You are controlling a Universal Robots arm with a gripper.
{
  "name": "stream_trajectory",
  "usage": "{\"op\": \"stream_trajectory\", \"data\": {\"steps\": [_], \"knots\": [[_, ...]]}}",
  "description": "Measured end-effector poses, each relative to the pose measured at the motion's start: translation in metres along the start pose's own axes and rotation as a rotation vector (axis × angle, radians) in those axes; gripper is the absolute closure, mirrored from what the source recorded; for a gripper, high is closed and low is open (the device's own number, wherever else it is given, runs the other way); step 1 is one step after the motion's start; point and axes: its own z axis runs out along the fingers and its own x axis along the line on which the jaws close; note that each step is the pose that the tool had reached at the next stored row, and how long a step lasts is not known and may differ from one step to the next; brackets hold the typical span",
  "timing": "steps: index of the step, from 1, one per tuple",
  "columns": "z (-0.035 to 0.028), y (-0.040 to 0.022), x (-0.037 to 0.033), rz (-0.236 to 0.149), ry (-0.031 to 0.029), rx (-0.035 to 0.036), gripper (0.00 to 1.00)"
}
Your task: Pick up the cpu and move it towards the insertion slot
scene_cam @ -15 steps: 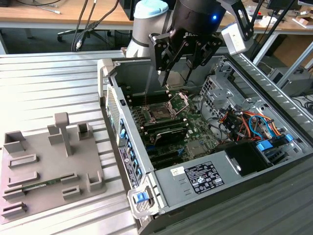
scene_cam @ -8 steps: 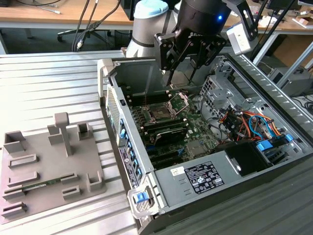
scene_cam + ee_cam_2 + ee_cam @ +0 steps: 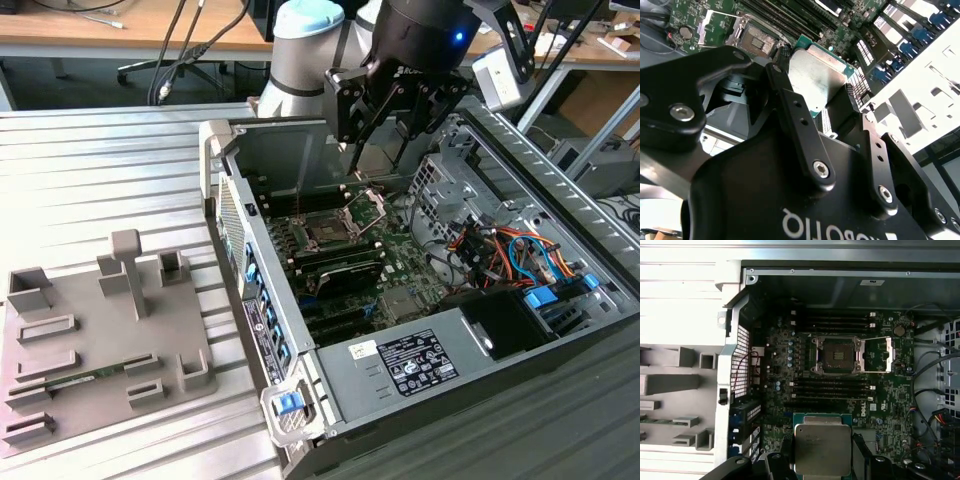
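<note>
First wrist view is showing the pincer (image 3: 820, 463) pinching the cpu (image 3: 822, 442) by its two thin edges over the green board (image 3: 785, 390), apart from the insertion slot (image 3: 836, 356), so I am fearing that such a narrow hold could let it tilt and drop.

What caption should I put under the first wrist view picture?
The gripper holds the silvery cpu over the green circuit board, apart from the open insertion slot.

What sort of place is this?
Likely a robotics lab or workshop: an open computer case sits on a ribbed metal table, wooden workbenches stand behind, and the arm's hand holds the cpu.
</note>
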Motion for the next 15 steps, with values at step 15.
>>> {"op": "stream_trajectory", "data": {"steps": [15], "knots": [[-0.0001,-0.0005,-0.0129,0.0,0.0001,0.0001,0.45]]}}
